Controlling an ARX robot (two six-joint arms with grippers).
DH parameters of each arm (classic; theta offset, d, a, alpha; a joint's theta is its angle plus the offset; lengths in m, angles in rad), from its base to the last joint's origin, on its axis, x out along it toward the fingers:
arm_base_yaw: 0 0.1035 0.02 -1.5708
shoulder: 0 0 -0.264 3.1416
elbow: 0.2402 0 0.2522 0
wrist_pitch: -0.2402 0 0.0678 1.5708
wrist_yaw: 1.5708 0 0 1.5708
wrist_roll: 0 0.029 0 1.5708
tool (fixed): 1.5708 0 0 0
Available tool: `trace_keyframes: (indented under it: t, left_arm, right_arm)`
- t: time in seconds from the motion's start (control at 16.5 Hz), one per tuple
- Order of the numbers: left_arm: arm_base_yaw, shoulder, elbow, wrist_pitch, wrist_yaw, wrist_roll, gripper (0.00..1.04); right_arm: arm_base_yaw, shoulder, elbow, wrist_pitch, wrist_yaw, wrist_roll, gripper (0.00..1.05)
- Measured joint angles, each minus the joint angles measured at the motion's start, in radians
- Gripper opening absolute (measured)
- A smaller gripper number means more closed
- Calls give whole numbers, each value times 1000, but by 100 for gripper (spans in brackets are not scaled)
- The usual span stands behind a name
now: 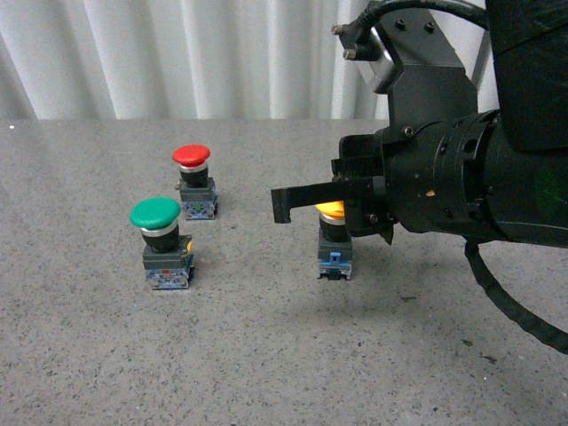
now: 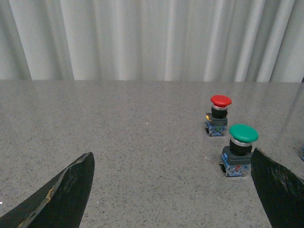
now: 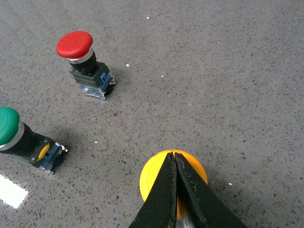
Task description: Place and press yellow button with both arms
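Right gripper (image 3: pixel 174 155) has its jaws pressed together, tips over the cap of the yellow button (image 1: pixel 335 241); contact looks likely, but I can't confirm it. The button stands upright on the table (image 1: pixel 266 355), right of the green button (image 1: pixel 155 213). Left gripper (image 2: pixel 172 154) has its jaws spread wide, holding nothing.

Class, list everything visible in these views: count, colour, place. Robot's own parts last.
yellow button: one, yellow cap, black body, blue base; rightmost button in the front view.
green button: one, green cap; leftmost in the front view.
red button: one, red cap; behind the green button.
table: one, speckled grey; under all three buttons.
curtain: one, white; behind the table.
right claw: one, black; shut, tips over the yellow cap.
left claw: one, black; open, over the table.
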State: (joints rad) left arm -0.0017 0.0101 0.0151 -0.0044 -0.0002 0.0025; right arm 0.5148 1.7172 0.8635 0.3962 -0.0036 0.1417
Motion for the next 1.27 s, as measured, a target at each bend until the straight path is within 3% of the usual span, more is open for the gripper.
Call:
trace_keyframes:
  t: [0.48, 0.97, 1.15, 1.27]
  left_arm:
    - [0, 0, 0, 0, 0, 0, 98]
    - [0, 0, 0, 0, 0, 0, 98]
    - [0, 0, 0, 0, 0, 0, 98]
    - [0, 0, 0, 0, 0, 0, 98]
  right_arm:
    - [16, -220, -58, 127, -14, 72, 2]
    - [8, -474, -169, 107, 21, 131, 2]
    - [-8, -635, -262, 52, 80, 157, 2]
    - [-13, -775, -368, 38, 307, 67, 2]
